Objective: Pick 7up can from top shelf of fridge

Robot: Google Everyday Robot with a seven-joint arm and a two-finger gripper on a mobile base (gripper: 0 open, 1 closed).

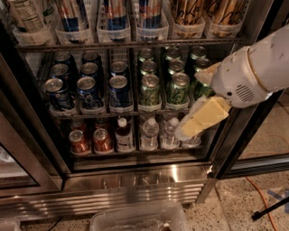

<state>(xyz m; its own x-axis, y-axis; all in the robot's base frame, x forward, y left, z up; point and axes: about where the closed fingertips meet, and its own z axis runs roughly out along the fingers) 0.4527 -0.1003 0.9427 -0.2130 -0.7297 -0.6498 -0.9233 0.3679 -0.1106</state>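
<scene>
7up can (pixel 25 16) stands at far L end of the top shelf (pixel 135 45), in the end clear tray, by the fridge (pixel 135 180) top-L corner; upright, pale w/ dark print, lid cut off by the upper edge. Next along the same shelf: tall blue/silver cans (pixel 116 11) in trays, then gold-brown cans (pixel 187 11) toward the R end. Middle rack: dark blue cans (pixel 88 88) on L half, green cans (pixel 149 90) on R half, rows running front to back. Bottom rack: red cans (pixel 80 142) at L, a dark bottle, then water bottles (pixel 149 133). The gripper (pixel 189 126) hangs in front of the bottom rack's R end, angled down-L, overlapping the last water bottles and the R-end green cans; can't tell if open or closed, or if it holds anything. Well apart from the 7up can, near the opposite corner. White arm (pixel 253 72) enters from R edge, across the R door frame.
</scene>
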